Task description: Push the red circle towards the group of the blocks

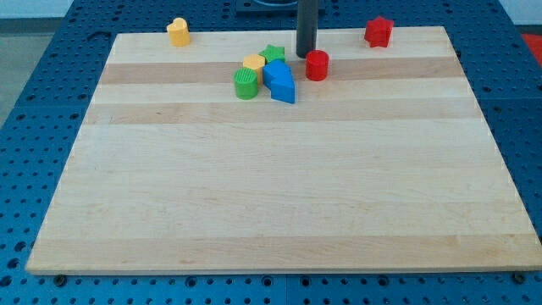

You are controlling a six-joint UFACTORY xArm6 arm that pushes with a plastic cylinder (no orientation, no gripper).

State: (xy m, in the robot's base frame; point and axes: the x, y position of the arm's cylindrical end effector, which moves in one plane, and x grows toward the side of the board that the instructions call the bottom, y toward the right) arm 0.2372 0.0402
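The red circle (pixel 317 65) stands on the wooden board near the view's top, just right of centre. My tip (pixel 305 55) is right beside it, at its upper left, between it and the group of blocks. The group lies to the left of the red circle: a green star (pixel 273 55), a yellow block (pixel 254 63), a green cylinder (pixel 246 83) and two blue blocks (pixel 279 81) pressed together. A small gap separates the red circle from the nearest blue block.
A yellow block (pixel 178 32) sits alone at the board's top left edge. A red star-like block (pixel 378 32) sits at the top right edge. The wooden board (pixel 279 195) lies on a blue perforated table (pixel 34 127).
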